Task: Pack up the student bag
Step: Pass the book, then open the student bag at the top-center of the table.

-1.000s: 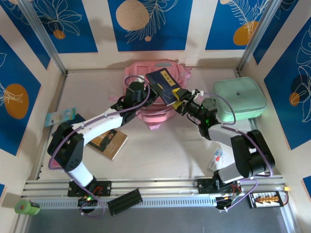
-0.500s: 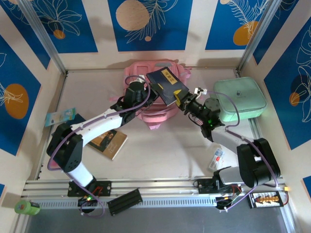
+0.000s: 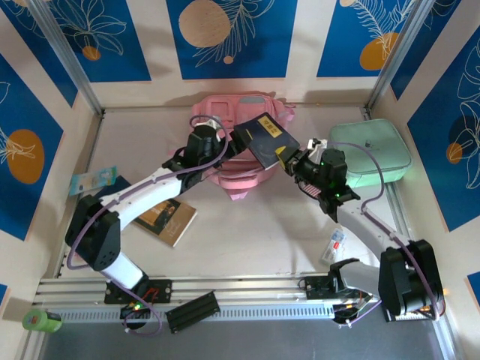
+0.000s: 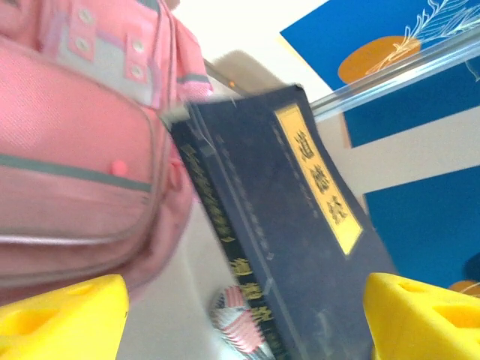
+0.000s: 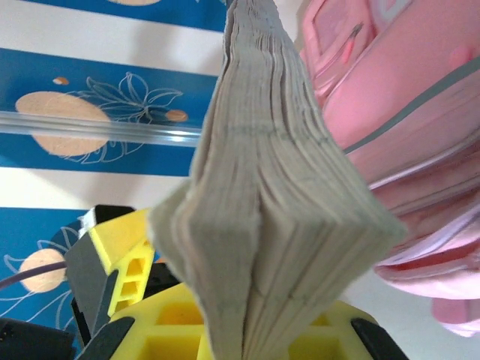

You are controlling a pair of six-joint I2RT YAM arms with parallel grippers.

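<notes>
Top cam: large pink fabric backpack (image 3: 225,169) lies at the back-centre of the desk (image 3: 262,225). A dark navy hardcover book with a yellow title strip (image 3: 262,139) hangs tilted over the bag's right half. The right claw (image 3: 287,158) grips its near-right corner. The left claw (image 3: 221,131) sits at the book's left edge, over the bag.

Left wrist cam: yellow fingers (image 4: 64,315) are spread wide with the book between them, and neither pad touches it, so this claw is open. Bag is to the left, front pockets zipped.

Right wrist cam: the book's page edges are clamped between yellow fingers (image 5: 124,259), closed on the book. Bag is to the right, just beside it.

Progress: early, I'd say. The book is still outside the bag, and I can't tell whether the main compartment is open. Left to do: book in, then the loose items.

Count:
- 1 backpack
- 2 navy books, one in the air, one flat on the desk at left
- 1 brown-cover book (image 3: 169,217), flat on the desk at left
- 1 teal packet (image 3: 94,180), far left
- 1 mint-green rounded case (image 3: 370,154), right
- 1 small white-and-red item (image 3: 335,244), near the right base
- 2 claws
</notes>
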